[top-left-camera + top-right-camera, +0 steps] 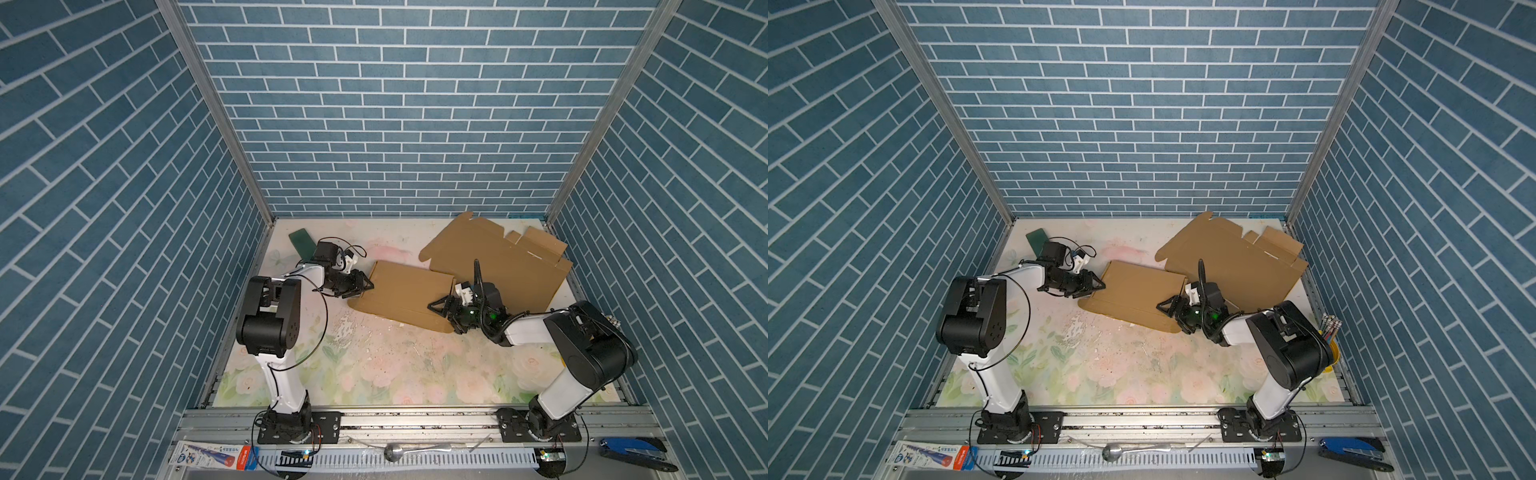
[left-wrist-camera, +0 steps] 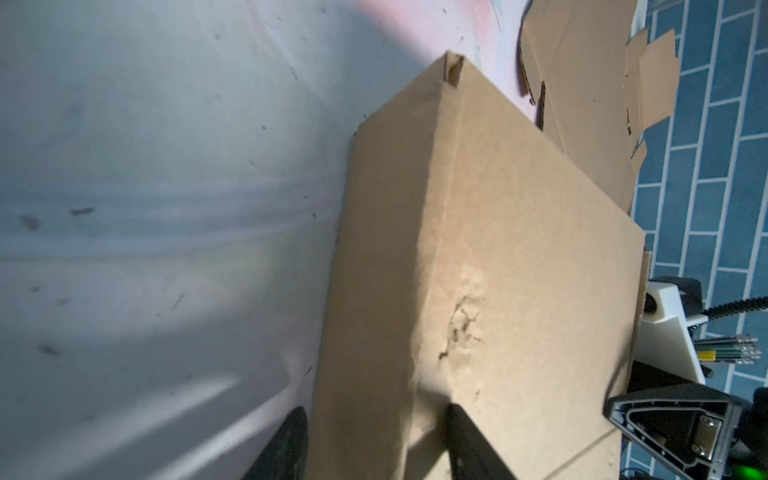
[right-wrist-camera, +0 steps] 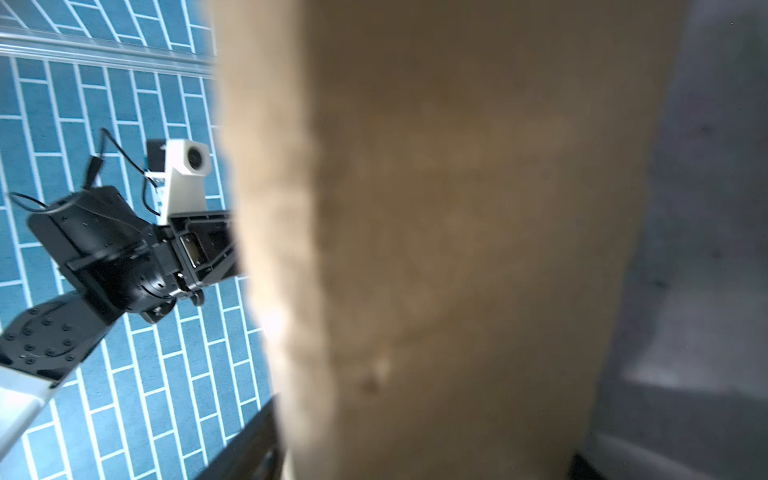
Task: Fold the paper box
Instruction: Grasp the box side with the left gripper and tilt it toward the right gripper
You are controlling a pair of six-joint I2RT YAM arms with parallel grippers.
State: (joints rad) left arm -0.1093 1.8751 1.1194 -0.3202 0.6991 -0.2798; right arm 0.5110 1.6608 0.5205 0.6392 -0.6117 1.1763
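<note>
Currently the biggest thing is the floral table mat point(image 1: 374, 365), carrying two cardboard pieces. At the back right lies a flat, unfolded blank point(image 1: 498, 257), parked out of the work zone with neither arm on it. Its near corner meets the box's back-right corner; touching or overlapping, can't tell.

Mid-table between the arms sits the paper box point(image 1: 399, 295), broad face up, side wall formed. My read: mostly folded, remaining work is probably seating the lid or tabs.

At the box's left end is the left gripper point(image 1: 368, 287); at its right end, reaching over the top face, is the right gripper point(image 1: 436, 309). Opposite ends make sense — light cardboard would slide on the mat, so one side braces while the other works.

Left wrist view: the fingers point(image 2: 469, 440) straddle the box's top edge, one on the top face, one down beside the side wall near the mat. Whether they're actually pinching, can't tell. Right wrist view: blurred cardboard fills the middle of the frame with a finger at either side. Clamped or just around it — can't tell either.

Behind the left arm at the back left is a dark green flat piece point(image 1: 303, 241), not involved.

A crumpled dent point(image 2: 461, 328) marks the top face just ahead of the left finger. It's a likely weak spot; pressing there risks caving the panel.
</note>
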